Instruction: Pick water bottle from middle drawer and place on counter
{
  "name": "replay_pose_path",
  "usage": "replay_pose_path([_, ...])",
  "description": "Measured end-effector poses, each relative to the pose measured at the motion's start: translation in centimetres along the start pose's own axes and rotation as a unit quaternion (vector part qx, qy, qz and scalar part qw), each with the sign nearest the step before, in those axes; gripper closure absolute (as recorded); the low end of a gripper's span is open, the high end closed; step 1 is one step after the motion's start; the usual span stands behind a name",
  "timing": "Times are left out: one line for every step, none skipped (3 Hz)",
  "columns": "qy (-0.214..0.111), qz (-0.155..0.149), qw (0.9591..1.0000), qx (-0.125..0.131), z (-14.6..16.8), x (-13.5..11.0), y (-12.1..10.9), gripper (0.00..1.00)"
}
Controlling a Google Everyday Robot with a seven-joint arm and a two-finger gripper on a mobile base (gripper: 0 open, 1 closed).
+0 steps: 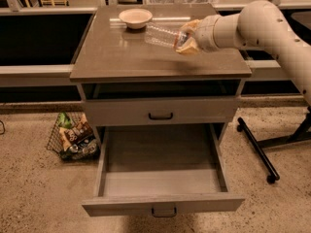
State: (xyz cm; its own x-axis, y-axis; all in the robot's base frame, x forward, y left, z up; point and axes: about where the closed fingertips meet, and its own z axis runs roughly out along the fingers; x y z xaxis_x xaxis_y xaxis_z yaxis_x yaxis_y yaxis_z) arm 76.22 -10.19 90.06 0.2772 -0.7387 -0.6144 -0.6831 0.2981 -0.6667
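The water bottle (pixel 163 35) is clear and ribbed, and lies on its side in the air just above the counter (pixel 131 57), its base pointing left toward the bowl. My gripper (pixel 187 37) is shut on the water bottle's cap end, reaching in from the right on a pale arm (pixel 252 25). The middle drawer (pixel 163 171) stands pulled out below, its grey floor bare, with a dark pull (pixel 163 211) on its front panel.
A small pale round bowl (pixel 135 18) sits at the counter's back, just left of the bottle. A shut upper drawer (pixel 160 113) is above the open one. A wire basket of snack packets (pixel 74 137) stands on the floor at left. A black wheeled base leg (pixel 257 149) lies at right.
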Motion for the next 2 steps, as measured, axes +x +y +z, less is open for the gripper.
replay_pose_path([0.03,0.044,0.9986,0.002,0.0,2.5,-0.2,1.0])
replay_pose_path([0.05,0.071,0.9961,0.011,-0.2,4.4,-0.8,1.0])
